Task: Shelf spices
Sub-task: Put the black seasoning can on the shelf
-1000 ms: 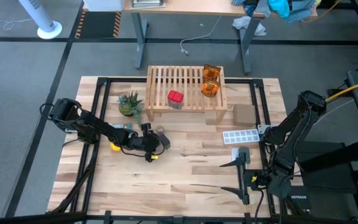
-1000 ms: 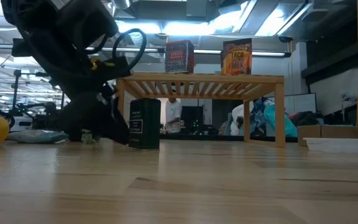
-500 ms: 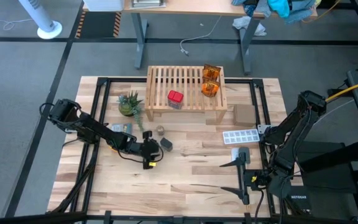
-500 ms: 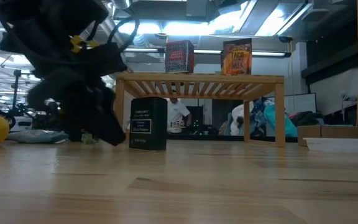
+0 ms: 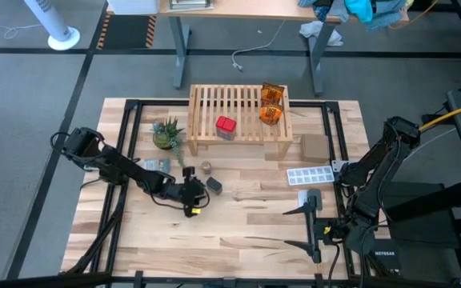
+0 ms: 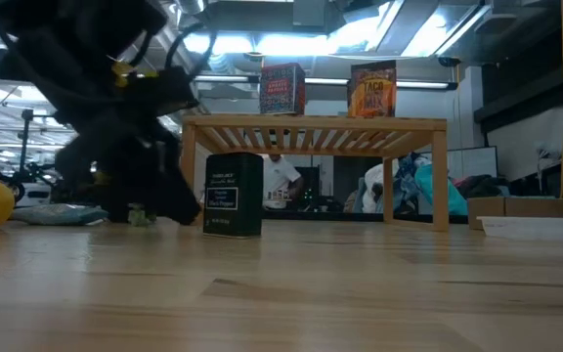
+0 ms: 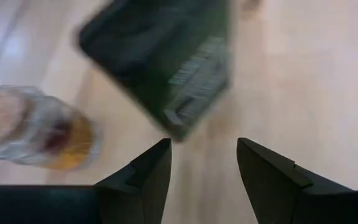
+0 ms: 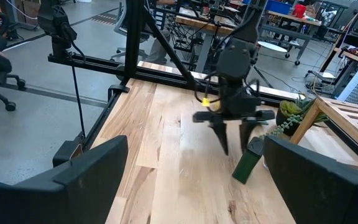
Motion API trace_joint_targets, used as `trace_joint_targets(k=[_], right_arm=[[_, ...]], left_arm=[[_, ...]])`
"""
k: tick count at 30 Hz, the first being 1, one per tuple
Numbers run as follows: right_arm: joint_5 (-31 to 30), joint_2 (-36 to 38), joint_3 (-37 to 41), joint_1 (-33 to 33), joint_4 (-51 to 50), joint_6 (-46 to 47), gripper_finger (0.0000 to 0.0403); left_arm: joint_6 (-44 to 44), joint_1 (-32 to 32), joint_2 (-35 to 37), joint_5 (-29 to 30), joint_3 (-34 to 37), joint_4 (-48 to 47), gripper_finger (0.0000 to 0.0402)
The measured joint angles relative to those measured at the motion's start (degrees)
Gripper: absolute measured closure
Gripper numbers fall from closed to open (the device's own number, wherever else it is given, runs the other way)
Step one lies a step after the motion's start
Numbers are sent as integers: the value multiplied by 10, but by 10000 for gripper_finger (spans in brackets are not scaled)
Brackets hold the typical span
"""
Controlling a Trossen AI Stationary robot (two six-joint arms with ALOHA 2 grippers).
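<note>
While the dark grey box (image 5: 214,186) stands upright on the counter (image 5: 238,224) just near of the shelf (image 5: 238,112), the left gripper (image 5: 196,192) hangs just to its left with fingers (image 7: 145,180) spread and nothing between them. The box looks ready to be taken next, so the fingers should straddle its narrow faces squarely and close low enough that it cannot tip. The tiny clear jar (image 5: 206,167) sits close on the far side; approach without brushing it. On the shelf stand the red tin (image 5: 226,126) and two orange packets (image 5: 271,104), leaving bare slats between them. The right gripper (image 5: 314,226) waits at the near right, fingers wide and empty.
</note>
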State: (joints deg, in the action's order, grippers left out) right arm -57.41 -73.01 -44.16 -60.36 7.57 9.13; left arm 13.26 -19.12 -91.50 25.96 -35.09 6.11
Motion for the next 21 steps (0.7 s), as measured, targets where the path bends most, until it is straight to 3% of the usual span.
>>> trace_joint_targets(k=[9, 21], right_arm=[[0, 0, 0, 0, 0, 0, 23], [0, 0, 0, 0, 0, 0, 23]], left_arm=[[-27, 47, 0, 0, 0, 13, 226], [-42, 30, 0, -95, 0, 67, 226]])
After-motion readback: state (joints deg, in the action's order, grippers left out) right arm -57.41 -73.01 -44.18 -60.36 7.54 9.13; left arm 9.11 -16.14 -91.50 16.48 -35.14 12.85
